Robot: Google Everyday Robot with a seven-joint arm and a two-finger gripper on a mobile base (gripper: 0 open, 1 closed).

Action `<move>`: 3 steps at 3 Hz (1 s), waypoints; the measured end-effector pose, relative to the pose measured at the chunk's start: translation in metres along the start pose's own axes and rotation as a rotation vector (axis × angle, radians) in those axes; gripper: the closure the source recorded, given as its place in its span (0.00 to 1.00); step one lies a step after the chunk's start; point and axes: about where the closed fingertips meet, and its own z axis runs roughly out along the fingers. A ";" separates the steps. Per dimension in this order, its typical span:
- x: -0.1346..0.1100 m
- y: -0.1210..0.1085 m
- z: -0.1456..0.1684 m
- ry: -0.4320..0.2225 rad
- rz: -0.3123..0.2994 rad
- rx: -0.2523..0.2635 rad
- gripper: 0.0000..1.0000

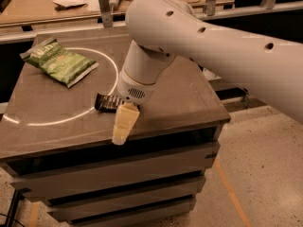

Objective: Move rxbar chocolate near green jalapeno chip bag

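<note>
We judge this to be the grasping step: the gripper (122, 126) hangs at the middle of the front edge of the worktop (184, 98), its jaws open at the right end of the rxbar chocolate (107, 102), as far as we can tell with only the near jaw showing. The green jalapeno chip bag (60, 63) lies well apart, by the back left corner. Next we must line up the open jaws and close them on the bar

One green jalapeno chip bag (59, 63) and one rxbar chocolate (108, 102) lie on one dark-topped cabinet (189, 98). One white robot arm (213, 37) reaches over it, carrying one gripper (122, 129) at the top's front edge, just beside the bar. One pale ring (61, 121) marks the top.
</note>
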 end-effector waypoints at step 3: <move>0.002 -0.024 -0.021 -0.021 -0.005 0.081 0.14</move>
